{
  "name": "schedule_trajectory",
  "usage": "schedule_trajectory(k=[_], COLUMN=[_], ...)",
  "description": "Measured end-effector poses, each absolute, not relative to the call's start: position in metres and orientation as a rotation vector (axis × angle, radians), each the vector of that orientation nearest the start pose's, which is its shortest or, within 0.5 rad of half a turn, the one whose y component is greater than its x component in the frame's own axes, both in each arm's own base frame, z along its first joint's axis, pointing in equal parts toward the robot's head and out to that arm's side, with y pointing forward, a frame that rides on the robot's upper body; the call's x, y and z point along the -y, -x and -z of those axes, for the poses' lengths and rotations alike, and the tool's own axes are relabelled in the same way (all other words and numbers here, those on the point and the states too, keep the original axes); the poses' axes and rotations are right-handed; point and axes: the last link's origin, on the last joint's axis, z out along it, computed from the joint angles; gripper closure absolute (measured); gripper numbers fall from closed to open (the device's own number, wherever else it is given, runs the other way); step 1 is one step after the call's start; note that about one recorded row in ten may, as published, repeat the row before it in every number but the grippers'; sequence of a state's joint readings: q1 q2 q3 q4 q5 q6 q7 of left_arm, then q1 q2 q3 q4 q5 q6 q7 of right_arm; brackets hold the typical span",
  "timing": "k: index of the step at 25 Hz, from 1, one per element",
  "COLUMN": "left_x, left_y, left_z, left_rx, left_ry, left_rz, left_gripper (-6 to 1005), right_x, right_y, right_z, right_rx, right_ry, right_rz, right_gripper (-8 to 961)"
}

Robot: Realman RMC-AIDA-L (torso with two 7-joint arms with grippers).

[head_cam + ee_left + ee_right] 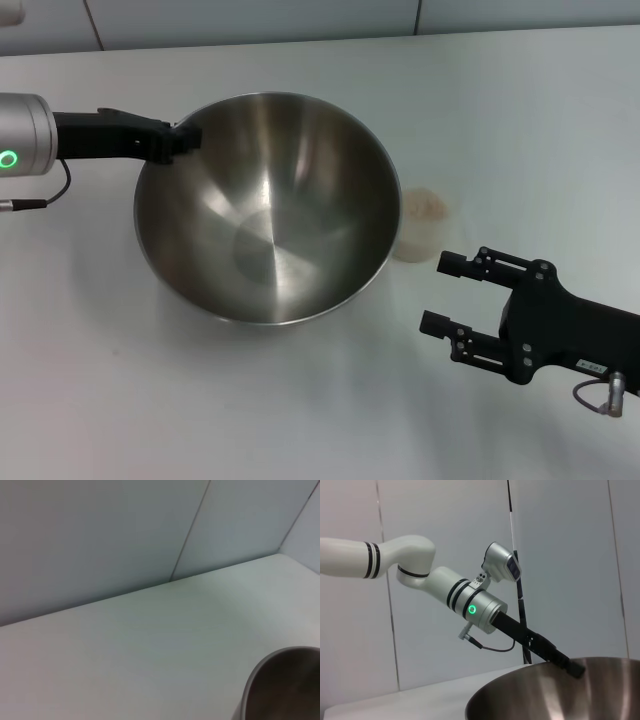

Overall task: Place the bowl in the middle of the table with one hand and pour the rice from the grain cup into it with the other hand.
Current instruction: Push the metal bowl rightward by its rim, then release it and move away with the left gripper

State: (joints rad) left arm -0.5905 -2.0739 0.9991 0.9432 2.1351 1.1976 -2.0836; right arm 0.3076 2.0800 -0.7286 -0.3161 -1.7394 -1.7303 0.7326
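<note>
We start at the left pincer (185, 138), which reaches in from the robot's left and meets the rim of the bowl (268, 205) at its far left edge. Its tips are closed onto that thin rim, gripping the bowl. The right wrist view shows the same contact from the side: the left pincer (572, 667) slants down from its silver-and-white arm to the bowl (555, 692) and ends at the lip.

The right pincer (448, 294) hovers low on the robot's right, above bare worktop (300, 400), pointing toward the bowl. Its two fingers (455, 264) stand wide apart and nothing lies between them. It touches neither the bowl nor the cup.

Moving outward, the bowl sits on the worktop near the middle, tipped slightly, its shiny brushed inside empty of grain. From the left wrist view we see only a curved part of the bowl (282, 687) in one corner and the pale worktop (150, 650) running to the wall behind.

Just beside the bowl, on its right side, stands the grain cup (419, 225), upright on the worktop and partly hidden by the bowl's rim. The rice (422, 207) fills it as a pale beige mass close to its top. The cup lies between the bowl and the right pincer, apart from the pincer's fingers.
</note>
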Motion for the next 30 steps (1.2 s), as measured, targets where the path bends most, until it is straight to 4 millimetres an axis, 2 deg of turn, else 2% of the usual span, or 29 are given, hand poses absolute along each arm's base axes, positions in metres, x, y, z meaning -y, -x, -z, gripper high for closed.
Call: schedule_trajectory(k=[13,30], left_x=[-0.397,-0.399], left_y=[0.229,0.244], left_z=[-0.012,-0.003], left_rx=[1.001,1.034], left_ry=[2.476,2.437], left_rz=[0.32,0.298], left_gripper=[958,958], right_x=[-0.229,-0.23], right_y=[-0.297,-0.296], right_z=[0.031,0.031], right_rx=[-0.299,-0.296], right_ry=[2.54,2.541], right_rz=[-1.057,-1.057], right_gripper=[287,287])
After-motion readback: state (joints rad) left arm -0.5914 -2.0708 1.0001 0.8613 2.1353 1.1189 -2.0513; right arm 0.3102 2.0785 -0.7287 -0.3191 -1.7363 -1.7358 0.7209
